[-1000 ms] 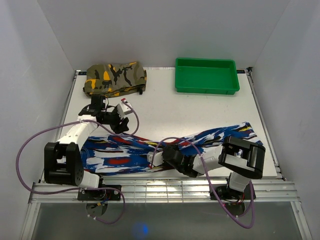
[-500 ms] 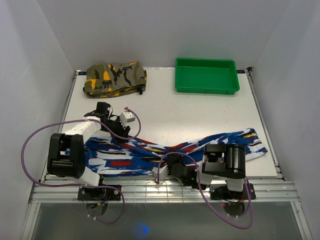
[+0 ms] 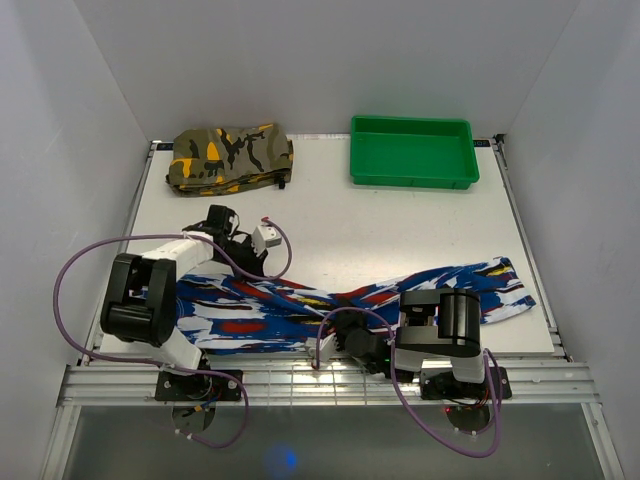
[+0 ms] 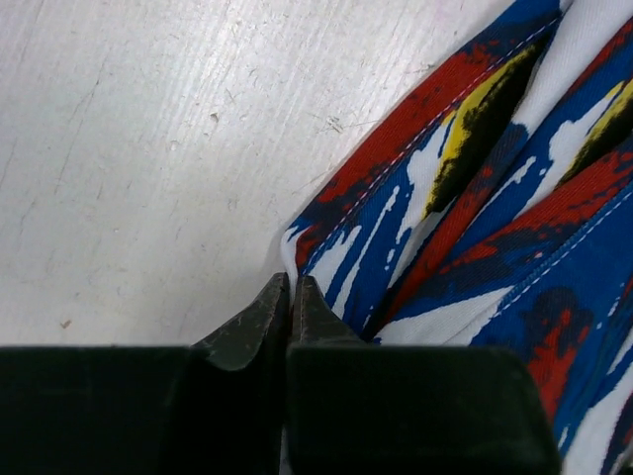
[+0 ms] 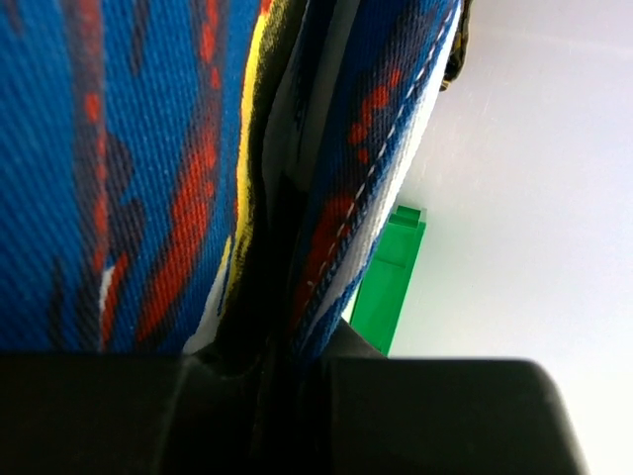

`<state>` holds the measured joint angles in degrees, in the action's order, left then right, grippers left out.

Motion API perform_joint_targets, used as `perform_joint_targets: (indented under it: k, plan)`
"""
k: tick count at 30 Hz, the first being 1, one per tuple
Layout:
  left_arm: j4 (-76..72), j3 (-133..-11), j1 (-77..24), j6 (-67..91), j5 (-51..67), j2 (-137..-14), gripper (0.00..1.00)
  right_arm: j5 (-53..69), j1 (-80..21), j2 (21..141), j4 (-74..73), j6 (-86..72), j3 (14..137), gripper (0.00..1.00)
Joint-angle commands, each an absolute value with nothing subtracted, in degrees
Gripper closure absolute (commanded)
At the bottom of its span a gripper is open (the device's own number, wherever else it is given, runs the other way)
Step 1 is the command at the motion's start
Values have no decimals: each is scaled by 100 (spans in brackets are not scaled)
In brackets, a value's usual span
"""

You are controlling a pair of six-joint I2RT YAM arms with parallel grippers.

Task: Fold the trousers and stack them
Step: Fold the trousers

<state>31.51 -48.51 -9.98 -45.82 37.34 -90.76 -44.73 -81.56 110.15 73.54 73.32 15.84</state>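
The blue-print trousers (image 3: pixel 240 320) lie stretched left to right along the near half of the table. My left gripper (image 3: pixel 254 266) is at their far left edge. In the left wrist view its jaws (image 4: pixel 290 289) are pressed together on a thin edge of the trousers (image 4: pixel 475 198). My right gripper (image 3: pixel 328 347) is low at the front edge near the middle. In the right wrist view it (image 5: pixel 282 346) is shut on a bunched fold of the trousers (image 5: pixel 129 148), which fills most of that view.
A folded camouflage garment (image 3: pixel 230 155) sits at the back left. A green tray (image 3: pixel 412 182) stands at the back right, and shows as a green strip (image 5: pixel 391 277) in the right wrist view. White walls enclose the table on three sides.
My left gripper has come down to the trousers' far edge and closed from open. The right arm has drawn its held fold toward the front edge, its elbow swinging left.
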Motion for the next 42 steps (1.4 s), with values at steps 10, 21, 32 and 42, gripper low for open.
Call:
perform_joint_targets:
  k: [10, 21, 32, 42]
  plan:
    - [924, -4193, -1011, -3367, 2541, -8209, 100, -4456, -8323, 10688, 7216, 7383, 1406, 92]
    - [-527, -3815, -993, -2927, 1163, -7875, 100, -4500, -8464, 10591, 7005, 7172, 1266, 92]
    - [809, -4113, -1046, -3481, 3436, -7497, 19, -4675, -8508, 10687, 6926, 7268, 1485, 68]
    - [676, -4061, -1143, -2962, 2629, -6918, 17, -4799, -8359, 9934, 5865, 6681, 1713, 10]
